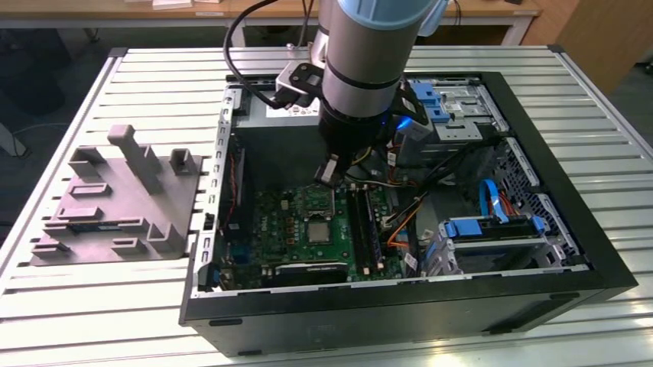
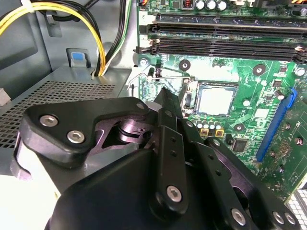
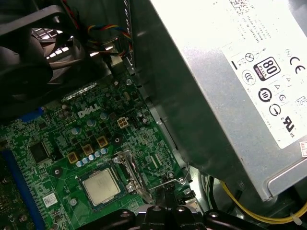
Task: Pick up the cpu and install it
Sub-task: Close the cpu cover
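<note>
CPU (image 3: pixel 100 186) sits flat in the motherboard (image 3: pixel 53 158) socket, pale silvery square top facing up. Gripper (image 2: pixel 165 98) sits just beside it, fingers pressed together to a dark point, holding nothing, tip at the thin wire retention lever (image 2: pixel 165 76). Judged step: seating done, locking pending; calls for fine lever push.

A robotics lab or workshop: a table (image 1: pixel 92 306) of slotted aluminium profiles fills the exterior view, carrying an open PC case (image 1: pixel 602 267) at centre and a grey fixture tray (image 1: pixel 102 206) at left. Wooden desks (image 1: pixel 490 11) line the frame's top edge; an industrial arm (image 1: pixel 368 69) descends from above.
</note>
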You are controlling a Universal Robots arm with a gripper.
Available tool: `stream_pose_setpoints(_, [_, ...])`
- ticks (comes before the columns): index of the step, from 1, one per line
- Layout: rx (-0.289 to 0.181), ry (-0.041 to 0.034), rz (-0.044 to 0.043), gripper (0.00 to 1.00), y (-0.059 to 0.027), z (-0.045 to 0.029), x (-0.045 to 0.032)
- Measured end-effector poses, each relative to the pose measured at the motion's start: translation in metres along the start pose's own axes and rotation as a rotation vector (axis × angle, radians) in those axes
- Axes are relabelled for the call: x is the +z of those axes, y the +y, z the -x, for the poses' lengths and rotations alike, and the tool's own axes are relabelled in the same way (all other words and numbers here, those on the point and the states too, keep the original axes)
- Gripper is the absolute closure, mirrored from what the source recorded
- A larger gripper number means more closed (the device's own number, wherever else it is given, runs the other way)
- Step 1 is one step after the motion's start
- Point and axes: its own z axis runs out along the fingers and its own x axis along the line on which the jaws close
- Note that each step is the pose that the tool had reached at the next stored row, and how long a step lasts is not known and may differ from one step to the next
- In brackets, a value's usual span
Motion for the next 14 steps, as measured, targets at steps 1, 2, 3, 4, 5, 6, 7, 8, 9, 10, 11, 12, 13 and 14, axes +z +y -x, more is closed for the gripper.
stream_pose_setpoints(1, [0.000, 0.0000, 0.0000, 0.89, 0.0000, 0.0000, 0.0000])
stream_pose_setpoints(2, [0.000, 0.0001, 0.0000, 0.89, 0.0000, 0.0000, 0.0000])
stream_pose_setpoints(3, [0.000, 0.0001, 0.0000, 0.89, 0.0000, 0.0000, 0.0000])
stream_pose_setpoints(4, [0.000, 0.0001, 0.0000, 0.89, -0.0001, -0.0001, 0.0000])
stream_pose_setpoints(5, [0.000, 0.0001, 0.0000, 0.89, -0.0001, -0.0001, -0.0001])
stream_pose_setpoints(6, [0.000, 0.0001, 0.0000, 0.89, -0.0001, -0.0001, 0.0000])
stream_pose_setpoints(7, [0.000, 0.0001, 0.0000, 0.89, -0.0001, -0.0002, -0.0001])
stream_pose_setpoints(8, [0.000, 0.0000, 0.0000, 0.89, -0.0001, -0.0001, 0.0000])
stream_pose_setpoints(9, [0.000, 0.0001, 0.0000, 0.89, -0.0001, -0.0001, 0.0000])
stream_pose_setpoints(10, [0.000, 0.0001, 0.0000, 0.89, -0.0001, -0.0002, 0.0000])
stream_pose_setpoints(11, [0.000, 0.0001, 0.0000, 0.89, -0.0001, -0.0002, 0.0000])
stream_pose_setpoints(12, [0.000, 0.0001, 0.0000, 0.89, -0.0001, -0.0002, 0.0000])
stream_pose_setpoints(13, [0.000, 0.0003, -0.0002, 0.89, -0.0002, -0.0004, 0.0000])
stream_pose_setpoints(14, [0.000, 0.0009, -0.0005, 0.89, -0.0003, -0.0005, -0.0001])
